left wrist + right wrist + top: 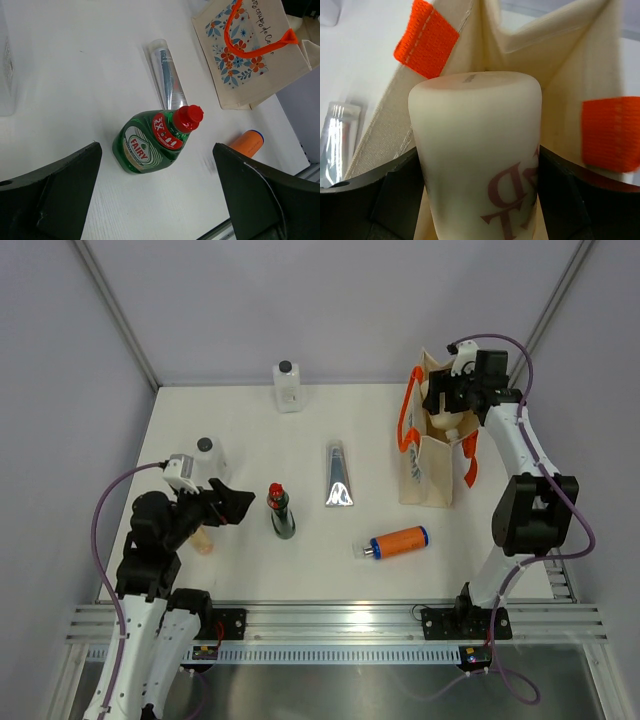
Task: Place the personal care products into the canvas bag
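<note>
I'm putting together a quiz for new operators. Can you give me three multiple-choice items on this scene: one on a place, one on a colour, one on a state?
1. Where is the silver tube?
A) Flat on the table, between the dark green bottle and the canvas bag
B) Inside the canvas bag
C) Standing upright on its cap

2. What colour is the dark green bottle's cap?
A) Blue
B) Black
C) Red

3. How is the left tool?
A) Shut on the orange bottle
B) Open, holding nothing
C) Shut on a bag handle

Answers:
1 A, the top view shows it lying between those two.
2 C, the left wrist view shows a red cap.
3 B, its fingers stand wide apart, touching nothing.
</note>
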`<state>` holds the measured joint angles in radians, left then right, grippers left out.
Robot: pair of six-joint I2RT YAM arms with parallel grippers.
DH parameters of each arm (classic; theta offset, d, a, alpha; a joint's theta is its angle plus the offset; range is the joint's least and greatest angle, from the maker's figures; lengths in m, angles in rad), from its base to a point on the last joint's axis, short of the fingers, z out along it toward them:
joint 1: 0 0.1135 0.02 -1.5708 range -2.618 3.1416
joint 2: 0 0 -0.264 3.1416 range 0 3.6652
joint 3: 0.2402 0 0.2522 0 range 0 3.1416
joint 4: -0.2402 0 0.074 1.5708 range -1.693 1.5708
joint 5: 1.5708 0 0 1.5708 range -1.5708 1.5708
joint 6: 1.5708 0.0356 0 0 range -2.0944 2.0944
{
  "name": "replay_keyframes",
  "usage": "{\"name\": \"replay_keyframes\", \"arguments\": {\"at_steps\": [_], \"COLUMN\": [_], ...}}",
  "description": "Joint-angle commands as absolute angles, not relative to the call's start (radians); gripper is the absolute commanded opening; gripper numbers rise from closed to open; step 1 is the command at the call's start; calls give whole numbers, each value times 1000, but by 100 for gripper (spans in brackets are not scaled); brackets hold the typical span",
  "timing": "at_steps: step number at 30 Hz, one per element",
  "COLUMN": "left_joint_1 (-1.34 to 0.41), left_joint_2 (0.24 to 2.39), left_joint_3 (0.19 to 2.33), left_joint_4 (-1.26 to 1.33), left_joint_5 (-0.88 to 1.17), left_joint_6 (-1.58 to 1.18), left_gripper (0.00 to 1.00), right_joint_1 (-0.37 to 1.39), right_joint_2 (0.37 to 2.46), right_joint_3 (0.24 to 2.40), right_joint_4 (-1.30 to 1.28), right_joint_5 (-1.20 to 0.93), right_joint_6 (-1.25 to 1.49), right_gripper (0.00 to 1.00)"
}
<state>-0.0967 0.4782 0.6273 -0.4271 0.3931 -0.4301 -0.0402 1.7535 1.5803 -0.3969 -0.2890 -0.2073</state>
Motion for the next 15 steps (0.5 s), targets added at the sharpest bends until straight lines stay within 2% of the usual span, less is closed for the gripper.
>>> {"name": "replay_keyframes", "arguments": {"at_steps": [1, 9, 11, 12, 15], "left_joint_1": [-92, -92, -94, -94, -92], "left_joint_2": [451, 440, 442, 443, 453], "left_joint_3": [637, 638, 638, 638, 638], "left_joint_4": [-420, -440, -439, -437, -430], "left_joint_5": [413, 414, 416, 417, 422], "left_joint_6": [-402, -390, -388, -388, -390], "left_gripper": [99, 99, 99, 99, 99], "right_joint_1": [-28, -28, -28, -28, -28], "right_joint_2": [1787, 1925, 1915, 1910, 1884], "right_joint_3": [1739, 1836, 1822, 1819, 1809], "right_joint_4": [-406, -466, -462, -462, -474], "right_joint_5": [-341, -59, -52, -58, -93], "right_joint_6": [-212, -112, -124, -124, -149], "right_gripper": [0, 2, 14, 30, 54]}}
